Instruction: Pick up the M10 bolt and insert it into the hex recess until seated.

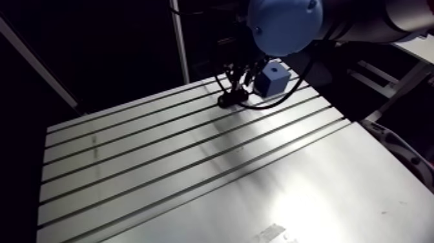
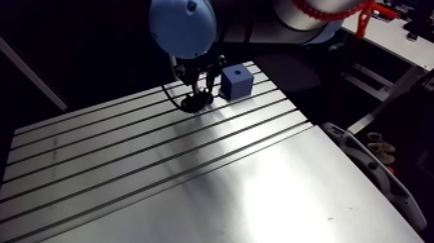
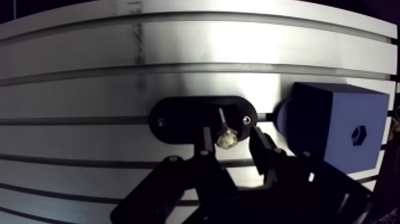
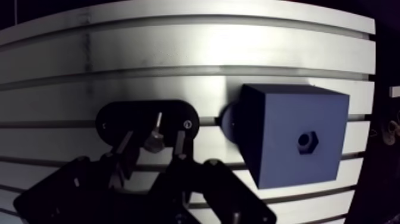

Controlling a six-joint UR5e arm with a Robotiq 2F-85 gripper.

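In the wrist view, the M10 bolt point(image 3: 225, 134) stands in a black oval holder point(image 3: 178, 119) on the slotted table, its silvery hex head towards the camera. My gripper point(image 3: 232, 144) is low over the holder and open. One finger sits on each side of the bolt head with a small gap to it. Beside the holder stands a blue cube point(image 4: 291, 134) with a small hex recess point(image 4: 307, 142) in its upper face. In the arm view, the gripper point(image 1: 232, 97) is at the table's far side, just left of the cube point(image 1: 271, 79).
The aluminium table point(image 1: 194, 187) with its long parallel slots stretches from the holder towards the near edge. A grey curved part point(image 2: 374, 171) lies off the table's right edge.
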